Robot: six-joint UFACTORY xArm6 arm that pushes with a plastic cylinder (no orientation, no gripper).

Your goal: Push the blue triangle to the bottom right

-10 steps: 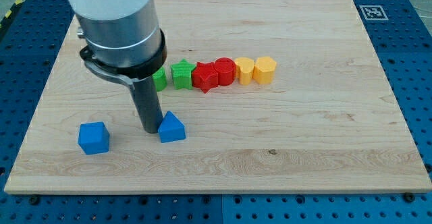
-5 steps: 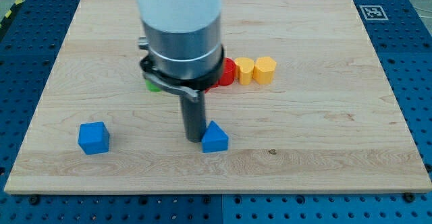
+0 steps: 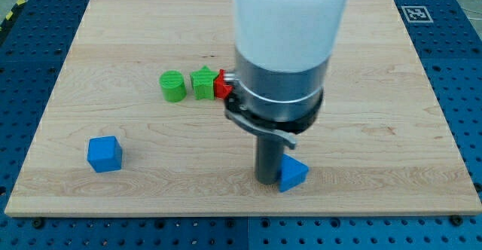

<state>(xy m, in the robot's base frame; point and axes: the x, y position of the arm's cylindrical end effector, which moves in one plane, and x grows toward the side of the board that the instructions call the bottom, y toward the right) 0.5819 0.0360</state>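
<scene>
blue triangle [image 3: 294,173]: looks light, stiff, likely slides easily
my tip [image 3: 267,179]: no gripper, touching its left face; push there

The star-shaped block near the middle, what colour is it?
Green, seen in the camera view.

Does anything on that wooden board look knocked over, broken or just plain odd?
Nothing stands out. My tip rests against the blue triangle on its left. The blue cube, green cylinder and green star sit upright; a red block is mostly hidden behind the arm.
</scene>
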